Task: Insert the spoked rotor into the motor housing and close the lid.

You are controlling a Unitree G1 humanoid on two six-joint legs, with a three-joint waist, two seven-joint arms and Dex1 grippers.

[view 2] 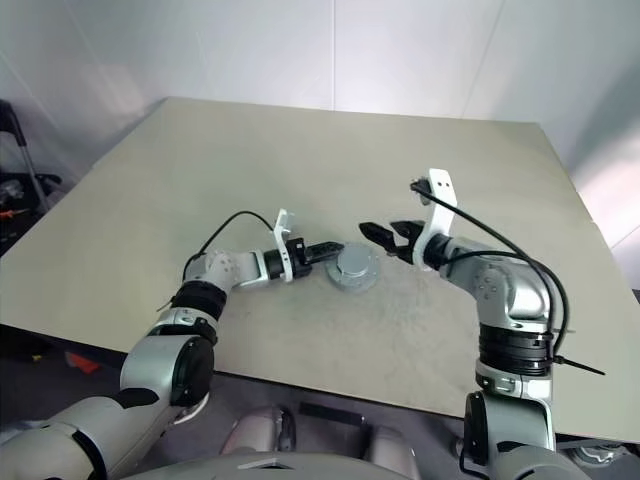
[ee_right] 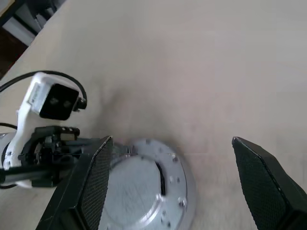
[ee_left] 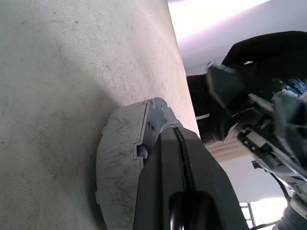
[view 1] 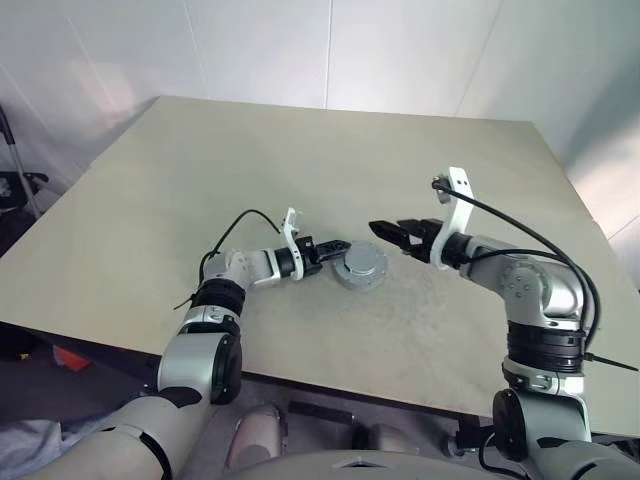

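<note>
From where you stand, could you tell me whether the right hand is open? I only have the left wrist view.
Observer: Yes, the right hand is open, its fingers spread wide with nothing between them.
Operator: Thank you. Where is it relative to the motor housing?
Observer: In the head views it hangs above the table, just to the robot's right of the motor housing, and does not touch it.
Operator: And is the lid on?
Observer: The right wrist view shows the lid lying on top of the housing. I cannot tell whether it is fully seated.
</note>
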